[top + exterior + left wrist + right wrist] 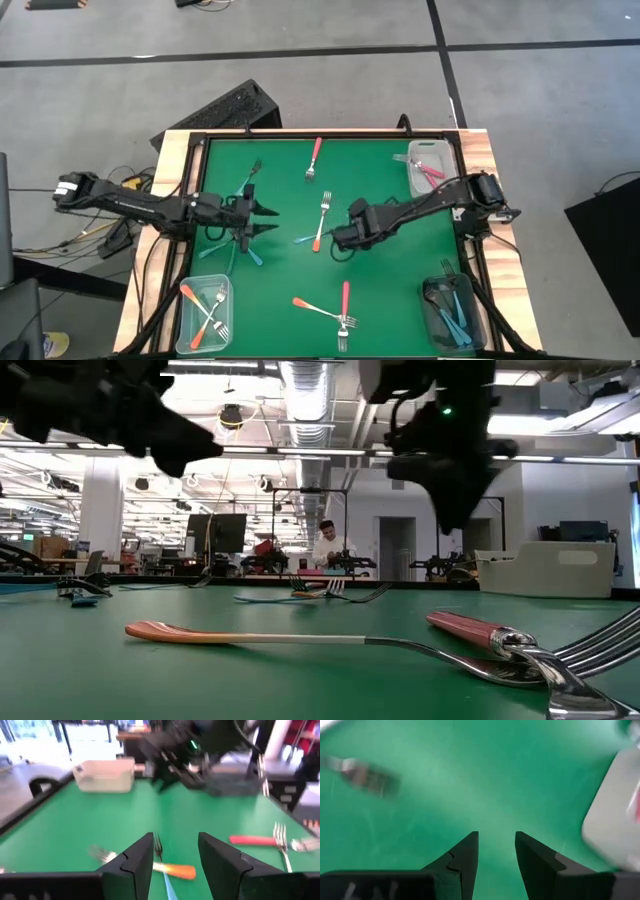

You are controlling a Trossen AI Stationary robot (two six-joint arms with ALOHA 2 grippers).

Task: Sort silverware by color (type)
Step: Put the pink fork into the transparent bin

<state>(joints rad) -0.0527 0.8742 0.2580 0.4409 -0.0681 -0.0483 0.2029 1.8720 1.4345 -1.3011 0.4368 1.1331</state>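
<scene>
Small forks with silver tines lie flat and scattered on the green mat (290, 190). An orange fork (322, 222) crosses a light blue one (306, 240) mid-table. My left gripper (268, 220) hovers open just left of them, and in its wrist view (175, 855) the orange handle (174, 869) and the blue handle (170, 891) show between the fingers. My right gripper (340, 238) hangs open just right of that pair, above bare mat (495, 845). Other forks are a pink one (315, 158), blue ones (248, 182) and a crossed orange and pink pair (335, 305).
Three clear bins stand at the corners: a far-right one (415, 180) holding pink forks, a near-right one (432, 318) with blue forks, and a near-left one (185, 325) with orange forks. A raised black frame (300, 134) borders the mat. People and desks show in the room behind.
</scene>
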